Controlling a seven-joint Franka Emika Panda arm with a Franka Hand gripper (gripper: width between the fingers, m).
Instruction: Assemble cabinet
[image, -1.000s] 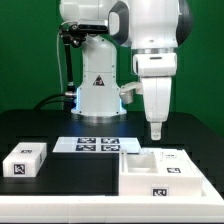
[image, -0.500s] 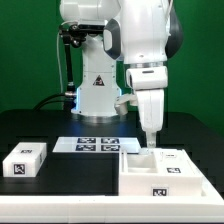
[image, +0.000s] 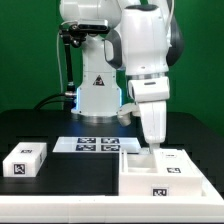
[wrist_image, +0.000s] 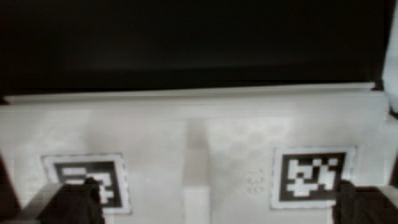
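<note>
Black bench (image: 70, 195): white cabinet (image: 140, 183) at the exterior view's right, tagged block (image: 25, 160) at that view's left. Pincer (image: 152, 143) low over cabinet's far edge, fingers spread, gripping nothing.

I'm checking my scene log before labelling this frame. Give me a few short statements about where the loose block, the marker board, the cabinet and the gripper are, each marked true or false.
1. A small white tagged block lies alone on the table at the exterior view's left. True.
2. The gripper hangs over the marker board. False: it is down at the cabinet.
3. The cabinet stands at the exterior view's right. True.
4. The gripper holds the block. False: the block lies well apart from it.
</note>
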